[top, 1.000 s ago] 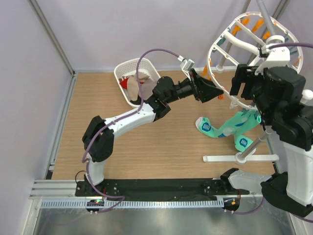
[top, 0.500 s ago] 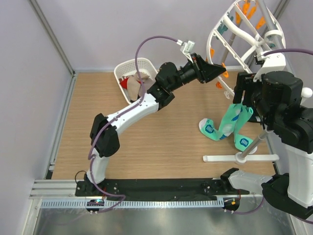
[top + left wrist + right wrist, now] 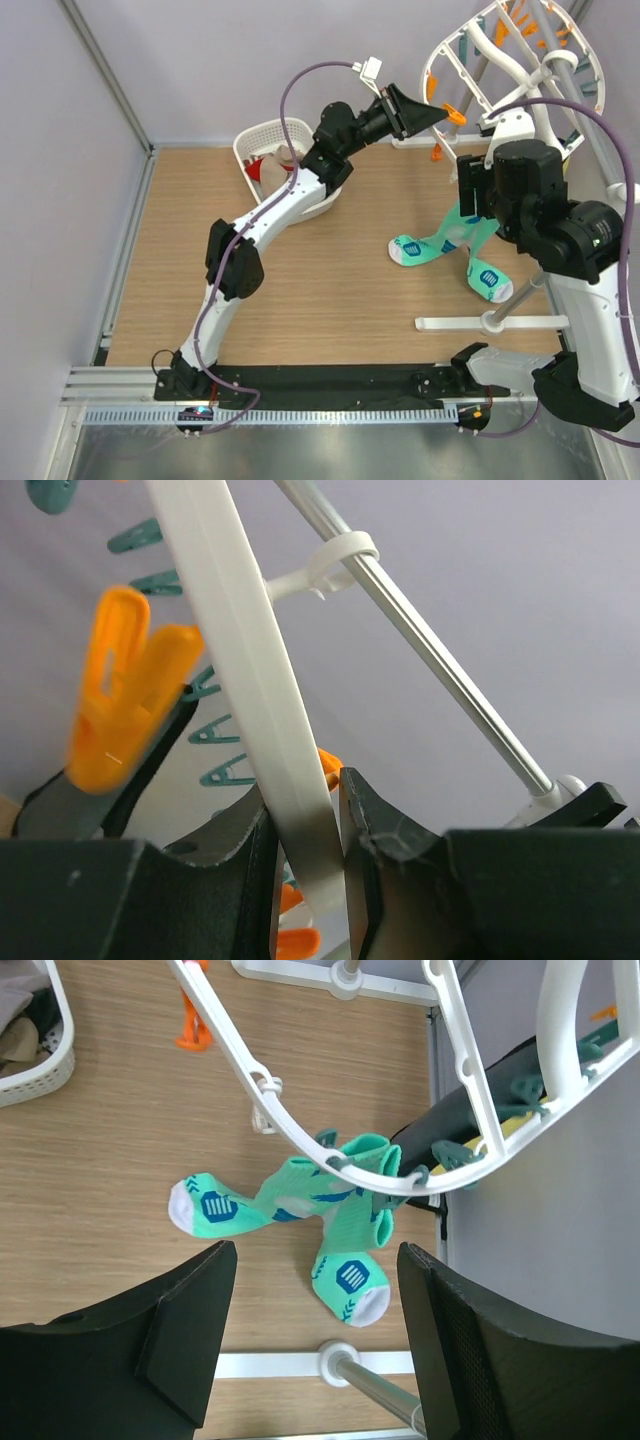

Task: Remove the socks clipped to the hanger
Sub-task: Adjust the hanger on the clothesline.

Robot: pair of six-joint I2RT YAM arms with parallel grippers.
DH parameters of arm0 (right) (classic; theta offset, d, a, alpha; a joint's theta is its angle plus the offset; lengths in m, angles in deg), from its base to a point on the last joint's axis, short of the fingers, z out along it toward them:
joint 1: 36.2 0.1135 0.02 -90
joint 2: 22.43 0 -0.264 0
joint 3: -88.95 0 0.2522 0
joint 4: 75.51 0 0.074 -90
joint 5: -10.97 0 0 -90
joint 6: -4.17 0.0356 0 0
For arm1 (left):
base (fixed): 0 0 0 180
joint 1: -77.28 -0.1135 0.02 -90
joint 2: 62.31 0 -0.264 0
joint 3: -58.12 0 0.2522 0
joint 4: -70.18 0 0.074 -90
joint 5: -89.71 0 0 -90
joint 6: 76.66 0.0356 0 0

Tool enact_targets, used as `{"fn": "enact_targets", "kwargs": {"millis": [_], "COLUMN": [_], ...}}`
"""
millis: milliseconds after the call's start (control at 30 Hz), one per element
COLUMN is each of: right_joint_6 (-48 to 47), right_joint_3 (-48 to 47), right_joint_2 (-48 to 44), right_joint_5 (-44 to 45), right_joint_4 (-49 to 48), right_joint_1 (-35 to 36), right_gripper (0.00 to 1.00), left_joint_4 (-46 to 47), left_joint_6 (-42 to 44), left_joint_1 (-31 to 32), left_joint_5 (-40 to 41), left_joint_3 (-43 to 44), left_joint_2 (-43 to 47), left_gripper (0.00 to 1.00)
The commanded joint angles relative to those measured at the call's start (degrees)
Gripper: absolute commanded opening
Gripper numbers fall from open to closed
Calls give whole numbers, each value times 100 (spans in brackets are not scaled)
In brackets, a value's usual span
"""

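Wooden counter [image 3: 300, 300], lilac walls behind | left end effector [image 3: 305, 830] pinching the white rim of the hanger [image 3: 238, 650] | right end effector [image 3: 315, 1260] spread wide, above the socks [image 3: 300, 1185] | we see two teal socks pegged to the hanger's lower rim, dangling over the counter | basket [image 3: 262, 140] at back holds red and beige cloth

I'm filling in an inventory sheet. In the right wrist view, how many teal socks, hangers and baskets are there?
teal socks: 2
hanger: 1
basket: 1
total: 4
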Motion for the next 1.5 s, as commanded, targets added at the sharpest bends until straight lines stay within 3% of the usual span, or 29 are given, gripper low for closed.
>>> {"fn": "enact_targets", "kwargs": {"millis": [0,100,233,333,433,633,767,900,1067,1167,1200,1300,1367,1467], "right_joint_6": [-500,-615,-624,-633,-642,-493,-448,-571,-677,-494,-440,-317,-290,-238], "right_joint_3": [89,344,521,441,432,134,11,221,187,-234,-383,-973,-1202,-1202], "right_joint_2": [65,196,441,662,741,935,944,1066,1260,1541,1663,2077,2209,2192], "right_joint_5": [223,206,-409,-691,-1016,-1471,-1702,-1992,-2430,-2598,-2651,-2757,-2713,-2669], "right_joint_4": [-348,-532,-867,-762,-726,-287,-32,-128,-427,-541,-533,-375,-270,-278], "right_joint_1": [-12,-29,-484,-775,-1022,-1786,-1875,-1971,-2033,-2033,-2033,-2024,-2033,-2033], "right_gripper": [73,72,70,70,70,69,69,61,42,27,24,13,10,8], "left_joint_4": [357,209,234,-20,-232,-469,-521,-715,-1224,-1646,-1734,-1928,-1788,-1375], "left_joint_6": [-955,-1018,-913,-501,-167,-113,-148,-104,431,1010,1578,2468,3067,3507], "left_joint_1": [-108,-231,-345,-415,-503,-618,-618,-627,-688,-793,-794,-785,-785,-750], "left_joint_5": [-629,-656,-665,-595,-349,-436,-489,-454,-384,-288,-165,696,952,699], "left_joint_3": [436,402,78,-256,-608,-320,67,489,376,-325,-624,-1986,-2505,-3393], "left_joint_2": [-219,-149,97,438,782,617,283,72,325,904,1376,2126,2680,3173], "left_gripper": [22,25,55,66,71,72,72,72,72,72,73,75,75,75]}}
